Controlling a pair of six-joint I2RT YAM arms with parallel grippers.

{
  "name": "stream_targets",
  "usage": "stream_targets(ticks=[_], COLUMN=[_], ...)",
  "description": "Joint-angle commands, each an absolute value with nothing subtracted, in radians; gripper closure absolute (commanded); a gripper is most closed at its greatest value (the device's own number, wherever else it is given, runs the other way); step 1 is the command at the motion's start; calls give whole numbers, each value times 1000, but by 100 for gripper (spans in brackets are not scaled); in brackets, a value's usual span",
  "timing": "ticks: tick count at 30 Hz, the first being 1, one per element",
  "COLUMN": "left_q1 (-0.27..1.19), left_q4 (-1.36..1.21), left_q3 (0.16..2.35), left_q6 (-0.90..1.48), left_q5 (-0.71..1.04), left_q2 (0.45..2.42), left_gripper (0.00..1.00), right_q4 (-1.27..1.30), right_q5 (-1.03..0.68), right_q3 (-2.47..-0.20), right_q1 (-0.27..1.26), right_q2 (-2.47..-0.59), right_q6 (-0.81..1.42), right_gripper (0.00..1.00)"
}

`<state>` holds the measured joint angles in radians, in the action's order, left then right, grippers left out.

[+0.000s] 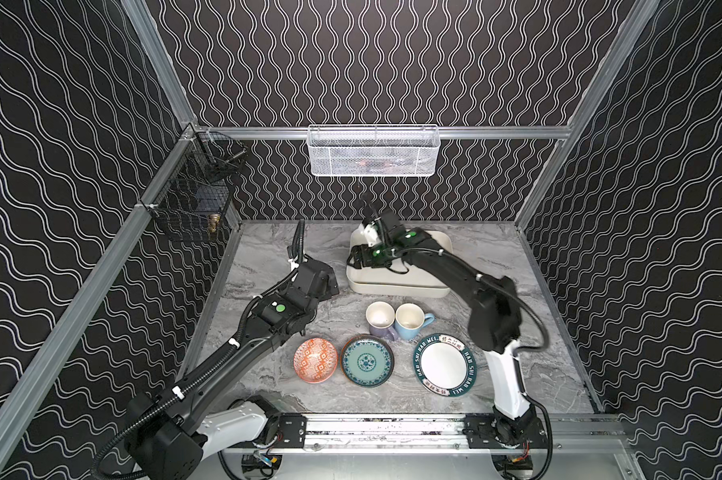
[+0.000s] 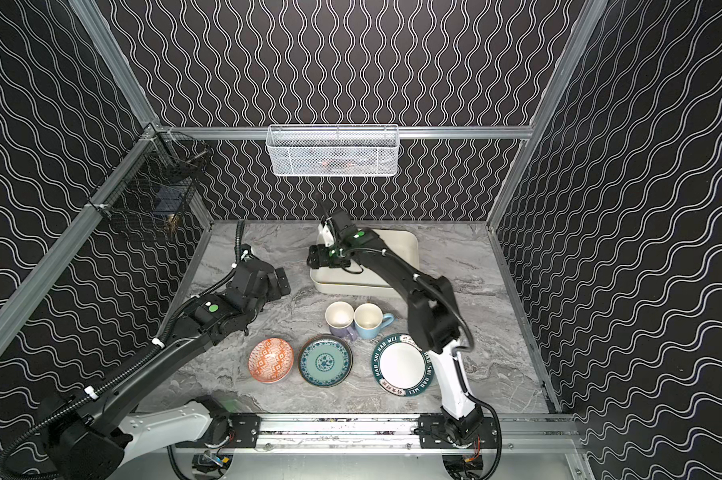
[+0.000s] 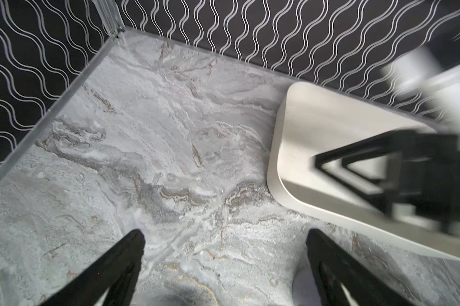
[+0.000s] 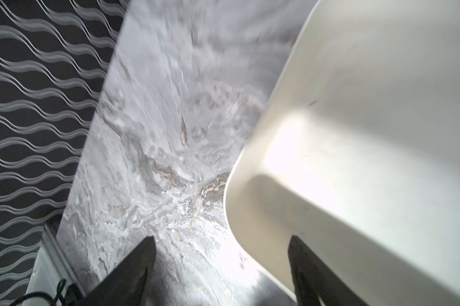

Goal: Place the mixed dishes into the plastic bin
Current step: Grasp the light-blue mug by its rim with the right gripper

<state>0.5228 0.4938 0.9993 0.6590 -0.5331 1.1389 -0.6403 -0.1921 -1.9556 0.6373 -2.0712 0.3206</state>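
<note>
Nearest the front edge of the worktop (image 1: pixel 538 291): orange-patterned bowl (image 1: pixel 315 360), teal plate (image 1: pixel 367 360), white plate w/ dark lettered rim (image 1: pixel 444 369) in a row. Behind them lilac mug (image 1: pixel 380 320) touching light-blue mug (image 1: pixel 411 321). Cream-white plastic bin (image 1: pixel 396 286) sits toward the back edge. Right gripper (image 4: pixel 221 265) spread apart over bin's left rim, holding nothing. Left gripper (image 3: pixel 224 254) wide apart, empty, left of bin.

White mesh basket (image 1: pixel 373 150) and black wire basket (image 1: pixel 193 199) hang on walls.
</note>
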Motion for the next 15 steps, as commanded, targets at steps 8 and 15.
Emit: stream_targets(ticks=[8,15], left_q1=[528,554], left_q4=[334,323], left_q3=[858,856], left_q6=[692,671], left_q5=[-278,-250], left_q2=[1152,1212], left_gripper=[1,1], right_q4=[-807,-802], right_q5=[86,114], right_q3=[-1454,-1288], right_q1=[607,607], right_q2=[-1657,-1564], right_q6=[337,352], right_gripper=[31,33])
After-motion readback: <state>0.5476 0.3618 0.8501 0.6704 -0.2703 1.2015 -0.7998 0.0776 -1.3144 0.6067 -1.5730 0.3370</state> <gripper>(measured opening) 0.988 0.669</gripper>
